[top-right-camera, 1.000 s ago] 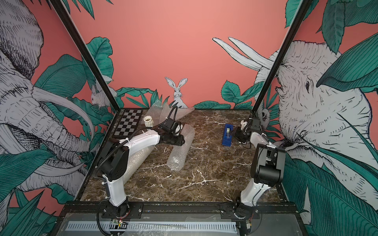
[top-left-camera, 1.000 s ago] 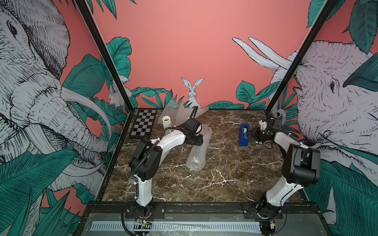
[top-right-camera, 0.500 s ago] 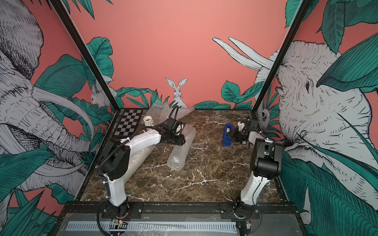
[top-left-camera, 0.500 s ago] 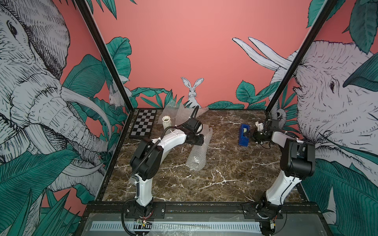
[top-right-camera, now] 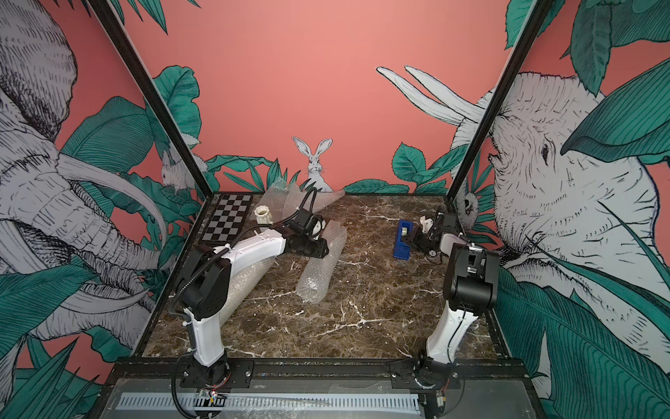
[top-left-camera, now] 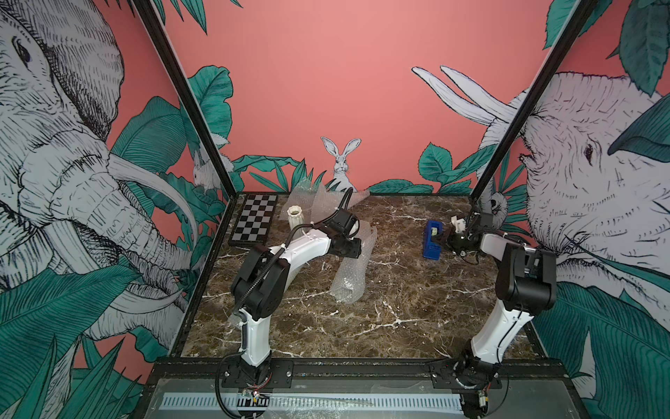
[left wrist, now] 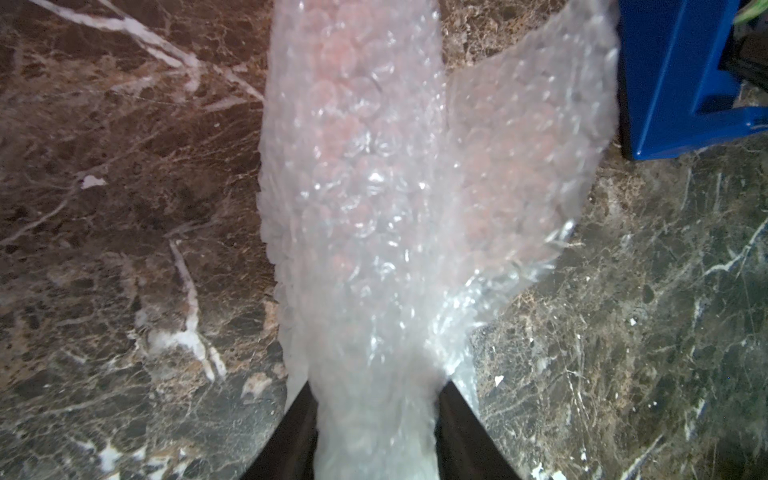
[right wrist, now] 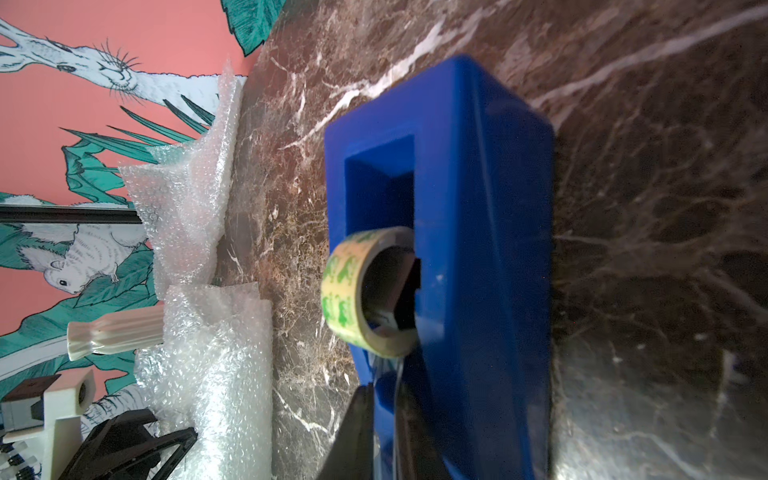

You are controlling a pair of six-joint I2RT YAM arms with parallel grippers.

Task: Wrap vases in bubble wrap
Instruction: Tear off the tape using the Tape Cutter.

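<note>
Clamps left fingers (left wrist: pixel 291 440) on bubble-wrap roll (left wrist: pixel 365 208) over worktop (left wrist: pixel 124 208); pinches right fingers (right wrist: pixel 357 428) narrow on tape (right wrist: pixel 345 291) at blue dispenser (right wrist: pixel 478 187).

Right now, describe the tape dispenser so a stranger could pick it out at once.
Start at the brown marble tabletop; go toward its far right corner. The tape dispenser stands there. It is the only solid blue block, unlike the clear bubble wrap and white vase on the left.

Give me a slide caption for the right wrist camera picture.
Right claw pinches the tape strip at the blue dispenser; bubble wrap and a white vase beyond.
</note>
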